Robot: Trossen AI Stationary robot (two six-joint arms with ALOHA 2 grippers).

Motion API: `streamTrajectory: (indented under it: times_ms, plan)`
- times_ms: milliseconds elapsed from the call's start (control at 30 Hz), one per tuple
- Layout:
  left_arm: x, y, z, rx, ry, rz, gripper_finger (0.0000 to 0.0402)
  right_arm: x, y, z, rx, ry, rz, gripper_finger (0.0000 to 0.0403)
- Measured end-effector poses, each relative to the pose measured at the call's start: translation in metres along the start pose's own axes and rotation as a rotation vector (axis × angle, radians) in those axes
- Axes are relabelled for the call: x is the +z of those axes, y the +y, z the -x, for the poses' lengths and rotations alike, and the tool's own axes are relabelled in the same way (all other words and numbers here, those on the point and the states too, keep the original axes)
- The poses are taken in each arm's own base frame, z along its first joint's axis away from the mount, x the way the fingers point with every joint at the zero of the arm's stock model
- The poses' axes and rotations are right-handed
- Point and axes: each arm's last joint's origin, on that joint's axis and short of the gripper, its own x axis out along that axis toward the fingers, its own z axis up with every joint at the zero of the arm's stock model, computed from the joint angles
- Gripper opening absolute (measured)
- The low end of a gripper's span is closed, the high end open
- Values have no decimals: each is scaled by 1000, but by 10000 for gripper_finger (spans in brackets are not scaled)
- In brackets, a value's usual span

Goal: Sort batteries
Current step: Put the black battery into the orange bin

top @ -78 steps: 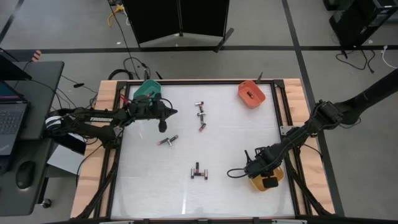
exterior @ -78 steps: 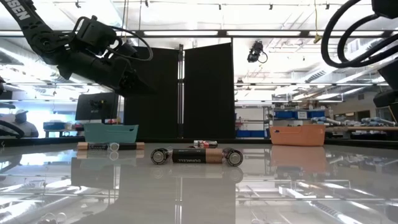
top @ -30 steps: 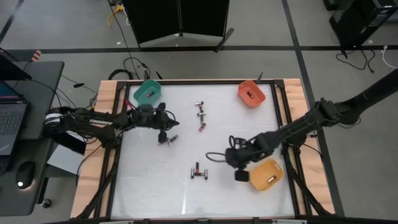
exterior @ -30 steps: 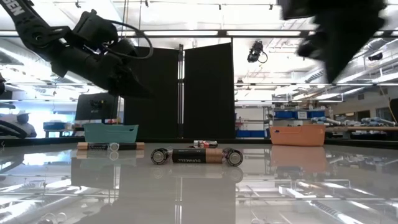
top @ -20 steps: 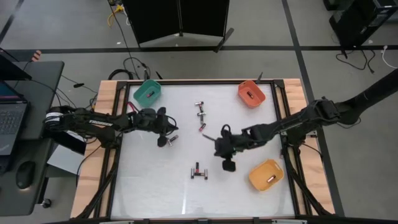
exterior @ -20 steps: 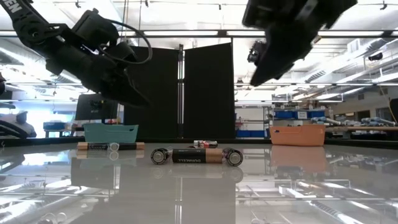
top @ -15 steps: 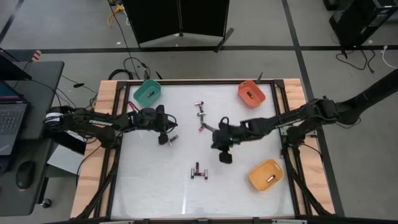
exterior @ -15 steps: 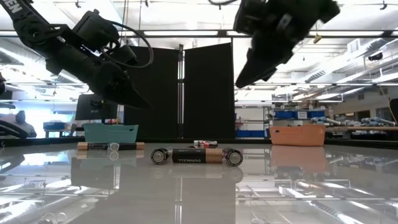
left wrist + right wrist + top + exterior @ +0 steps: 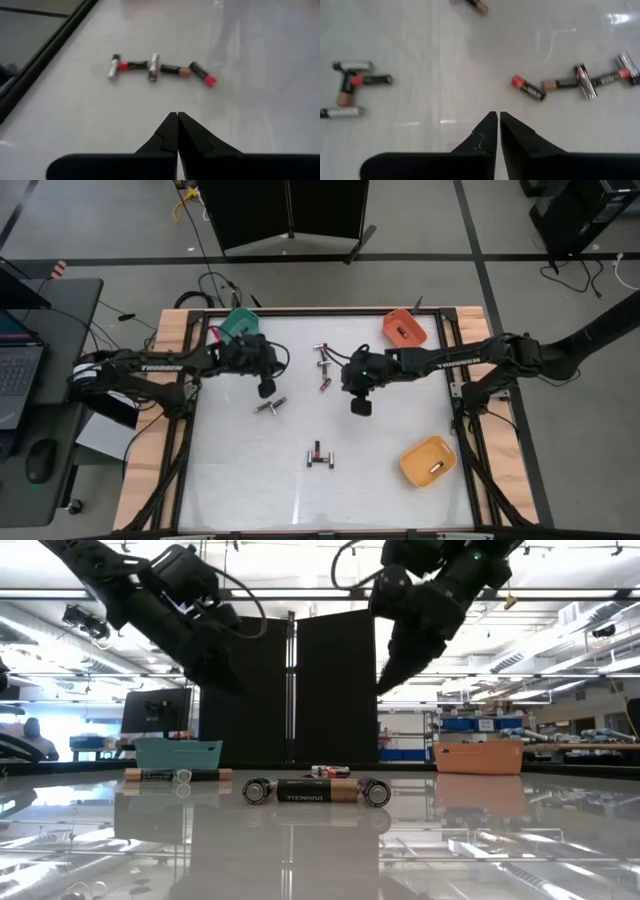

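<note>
Red-banded and silvery batteries lie loose on the white table (image 9: 380, 480) in three small groups: a line of cells (image 9: 323, 366) toward the far edge, a trio (image 9: 269, 406) below the left arm, and a cluster (image 9: 319, 456) near the front. None is held, and you can see none being carried toward a bin.

Your left gripper (image 9: 264, 387) hangs above the table just beyond the trio, fingers pressed together with nothing between them; its wrist view looks out on the line of cells (image 9: 160, 70). Your right gripper (image 9: 359, 406) hovers right of that same line, tips likewise together and empty, and its wrist view takes in both the line (image 9: 575, 82) and the front cluster (image 9: 352, 87). Both sit high, as the low view shows, probably to travel clear of the cells before descending.

Three bins stand at the table's margins, likely one per battery size: green bin (image 9: 232, 325) far left, orange bin (image 9: 405, 330) far right, yellow bin (image 9: 428, 462) near right. At least one cell appears to lie in the yellow bin already. Sorting is judged early, most cells being unplaced.
</note>
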Motion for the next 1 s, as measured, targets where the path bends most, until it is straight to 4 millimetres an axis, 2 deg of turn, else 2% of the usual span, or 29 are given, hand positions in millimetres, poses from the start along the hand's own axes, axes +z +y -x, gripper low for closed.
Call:
streamTrajectory:
  times_ms: [267, 633, 800, 1000]
  plan:
    - [0, -9, 0, -125, 10, 17, 10, -2, 3, 0, -23, 16, 34, 35]
    - [0, -51, 2, -219, 2, -87, 10, 6, 33, -2, 52, -132, -26, 44]
    - [-16, -68, 1, -208, -96, -57, 10, 6, 55, 0, 89, -156, -92, 46]
    - [-40, -79, 4, -243, -249, 29, 10, 3, 85, 4, 105, -187, -141, 46]
